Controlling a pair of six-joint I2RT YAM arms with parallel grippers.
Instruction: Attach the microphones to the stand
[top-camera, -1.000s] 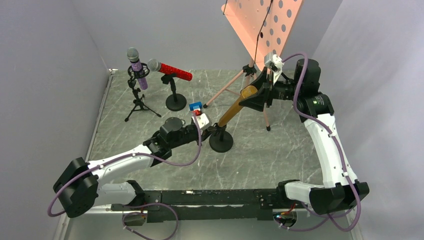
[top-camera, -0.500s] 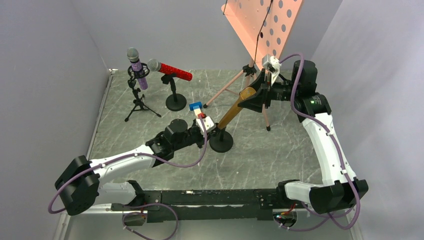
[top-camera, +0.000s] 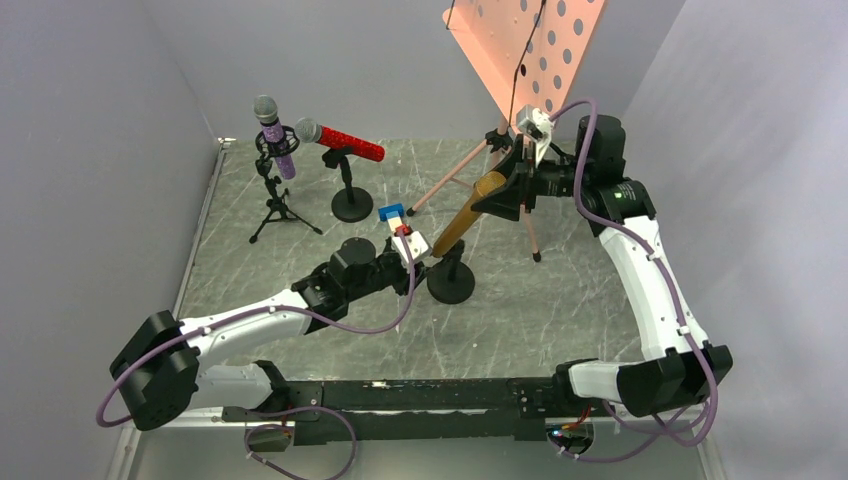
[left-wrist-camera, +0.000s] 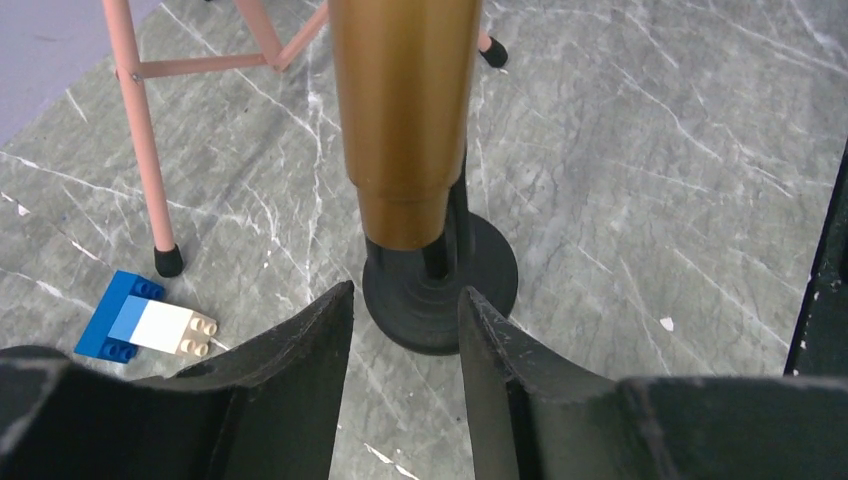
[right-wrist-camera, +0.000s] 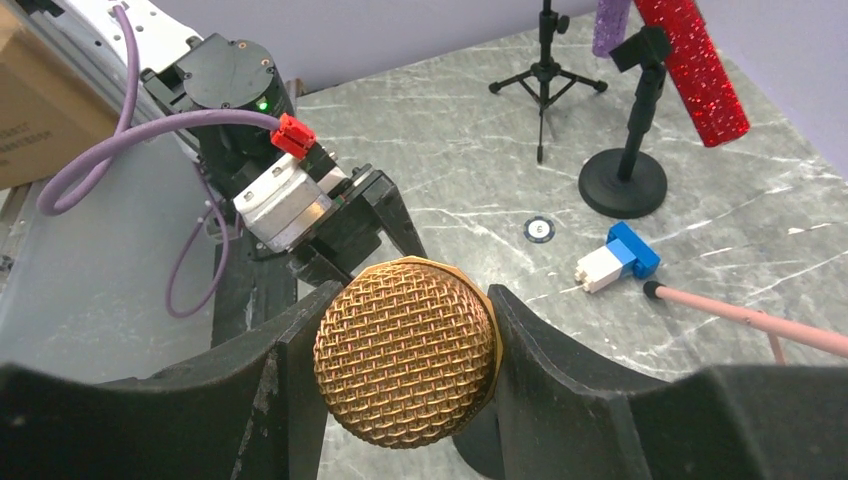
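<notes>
Black left gripper (left-wrist-camera: 405, 300) jaws are held apart, empty, before the centre-frame stand (top-camera: 450, 285). Slanted above it, the gold microphone (top-camera: 468, 215) is clamped at its mesh head by the right gripper (right-wrist-camera: 400, 320); it is judged rigid, slick-bodied and best gripped mid-barrel. Three microphones are counted, the purple microphone (top-camera: 276, 135) and red microphone (top-camera: 345, 143) being mounted upper left.

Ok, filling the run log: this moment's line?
gold microphone: tilted at stand; right gripper: jaws on its head; left gripper: jaws open
</notes>
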